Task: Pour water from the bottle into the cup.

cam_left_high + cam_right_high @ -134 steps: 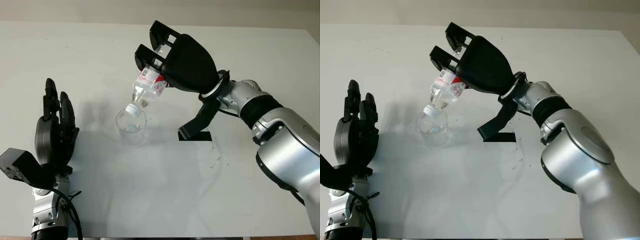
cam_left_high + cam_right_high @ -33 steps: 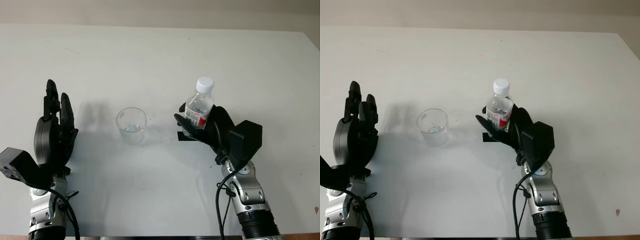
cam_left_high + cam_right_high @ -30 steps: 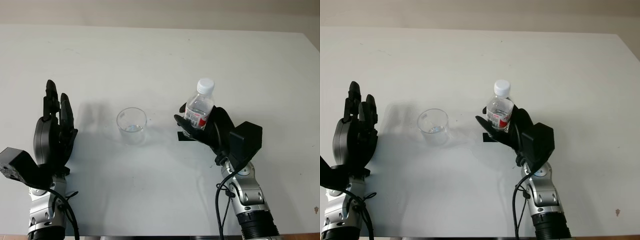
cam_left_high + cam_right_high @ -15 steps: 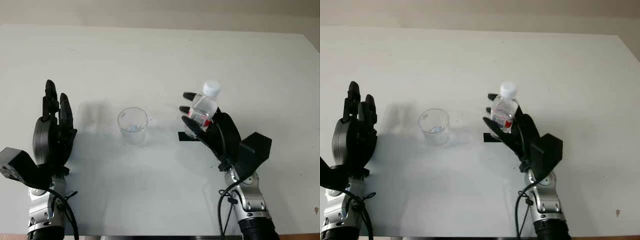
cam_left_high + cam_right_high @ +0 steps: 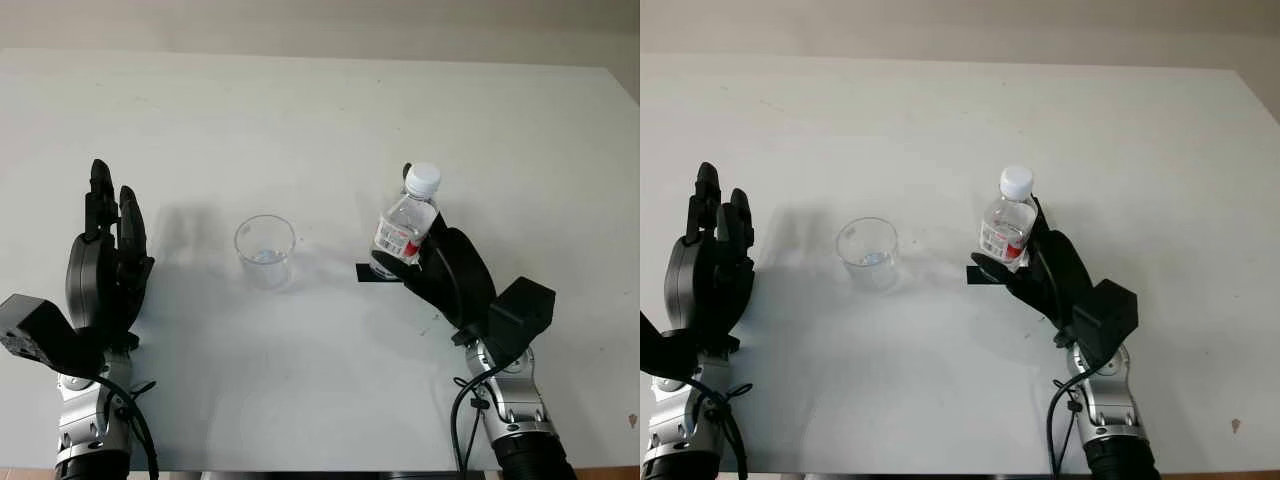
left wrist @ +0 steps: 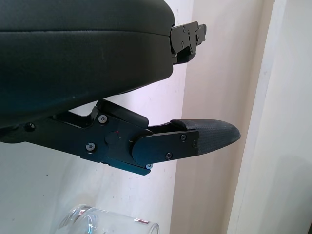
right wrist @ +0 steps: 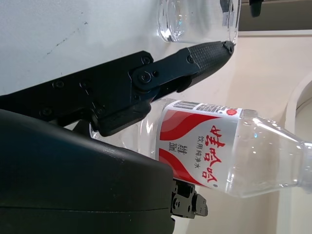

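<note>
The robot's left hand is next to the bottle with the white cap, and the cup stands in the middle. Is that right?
Not quite. It is the right hand that is next to the bottle with the white cap, as the left eye view shows. The left hand is open at the table's near left. The cup does stand in the middle.

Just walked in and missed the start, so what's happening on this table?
The robot's right hand is beside a small capped water bottle with a red and white label, which stands on a black mark on the white table. Its fingers look loosened, so the grip is hard to judge. A clear cup stands apart, to the bottle's left. The left hand is open, parked at the table's near left.
</note>
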### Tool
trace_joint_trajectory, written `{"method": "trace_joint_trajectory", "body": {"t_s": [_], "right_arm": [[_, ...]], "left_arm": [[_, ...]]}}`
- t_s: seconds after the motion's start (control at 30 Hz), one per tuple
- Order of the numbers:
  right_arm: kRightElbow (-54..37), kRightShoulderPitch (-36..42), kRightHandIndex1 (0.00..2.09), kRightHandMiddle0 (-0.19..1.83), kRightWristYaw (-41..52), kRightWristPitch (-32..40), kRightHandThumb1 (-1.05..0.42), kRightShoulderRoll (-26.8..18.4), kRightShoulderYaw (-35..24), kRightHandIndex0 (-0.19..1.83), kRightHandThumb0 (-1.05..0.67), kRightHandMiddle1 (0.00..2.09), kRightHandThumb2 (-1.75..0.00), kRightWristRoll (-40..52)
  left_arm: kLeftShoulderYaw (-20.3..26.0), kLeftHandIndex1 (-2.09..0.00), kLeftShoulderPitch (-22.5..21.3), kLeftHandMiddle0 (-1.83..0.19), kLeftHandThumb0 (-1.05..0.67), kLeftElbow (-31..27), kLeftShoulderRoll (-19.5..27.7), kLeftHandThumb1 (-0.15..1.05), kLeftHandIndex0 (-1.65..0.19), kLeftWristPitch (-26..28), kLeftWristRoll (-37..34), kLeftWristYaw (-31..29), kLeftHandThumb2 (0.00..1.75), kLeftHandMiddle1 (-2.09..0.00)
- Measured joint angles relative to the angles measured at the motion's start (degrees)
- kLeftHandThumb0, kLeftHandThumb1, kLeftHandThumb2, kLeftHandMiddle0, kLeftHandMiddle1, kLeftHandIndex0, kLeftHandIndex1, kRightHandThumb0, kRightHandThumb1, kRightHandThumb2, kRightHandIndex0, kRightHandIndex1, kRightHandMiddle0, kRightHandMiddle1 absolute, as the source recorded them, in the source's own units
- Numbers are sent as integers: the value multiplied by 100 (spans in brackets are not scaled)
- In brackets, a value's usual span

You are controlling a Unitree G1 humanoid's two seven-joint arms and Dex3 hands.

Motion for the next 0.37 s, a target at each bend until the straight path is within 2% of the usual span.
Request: {"method": "trace_joint_trajectory", "body": {"t_s": [0.37], "right_arm": [[73,-32,0,-19,-334,-318,-101,73,-113,-19,-92,0,-6,23]], "left_arm": [[-2,-3,-9,19,-71,16,-1,105,19,-14,-39,-28,52,-4]]}}
